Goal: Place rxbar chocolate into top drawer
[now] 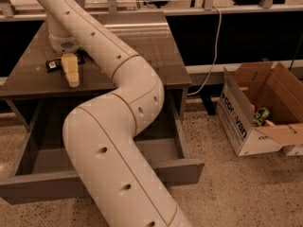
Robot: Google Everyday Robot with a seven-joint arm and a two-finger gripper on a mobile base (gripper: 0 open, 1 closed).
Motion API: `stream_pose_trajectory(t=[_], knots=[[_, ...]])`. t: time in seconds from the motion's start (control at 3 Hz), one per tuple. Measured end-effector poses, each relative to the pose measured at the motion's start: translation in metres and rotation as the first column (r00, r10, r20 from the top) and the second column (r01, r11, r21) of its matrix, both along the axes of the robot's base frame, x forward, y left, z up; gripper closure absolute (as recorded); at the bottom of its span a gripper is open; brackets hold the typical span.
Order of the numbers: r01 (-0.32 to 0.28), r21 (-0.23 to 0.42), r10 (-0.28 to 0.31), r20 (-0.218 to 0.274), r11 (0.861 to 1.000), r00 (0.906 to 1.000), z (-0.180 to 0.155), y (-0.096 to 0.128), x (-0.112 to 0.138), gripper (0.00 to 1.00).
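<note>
The rxbar chocolate (53, 64), a small black wrapper with white marks, lies flat on the dark table top (142, 56) near its left front part. My gripper (71, 75) hangs over the table top right above the bar, pointing down, close to it. The top drawer (42, 189) is pulled wide open below the table's front edge, and what shows of its grey inside holds nothing. My thick white arm (118, 141) crosses in front of the drawer's middle and hides part of it.
A cardboard box (236, 126) with a white printed side stands on the speckled floor at the right, with a green object (260, 116) inside. A white cable (214, 56) hangs behind the table. A dark wall base runs along the back.
</note>
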State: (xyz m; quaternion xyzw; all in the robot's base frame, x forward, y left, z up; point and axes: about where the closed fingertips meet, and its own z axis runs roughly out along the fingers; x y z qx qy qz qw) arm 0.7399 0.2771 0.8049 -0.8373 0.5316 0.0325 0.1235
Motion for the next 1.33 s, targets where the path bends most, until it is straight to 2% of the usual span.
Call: stream_pose_trajectory(t=[0.33,1.33], knots=[[-0.006,-0.003,0.006,-0.001,1.000,1.0000,-0.0006,0.0021,-0.0008,0.08],[-0.006,-0.003,0.006,-0.001,1.000,1.0000,0.0035,0.0020,-0.0013,0.74]])
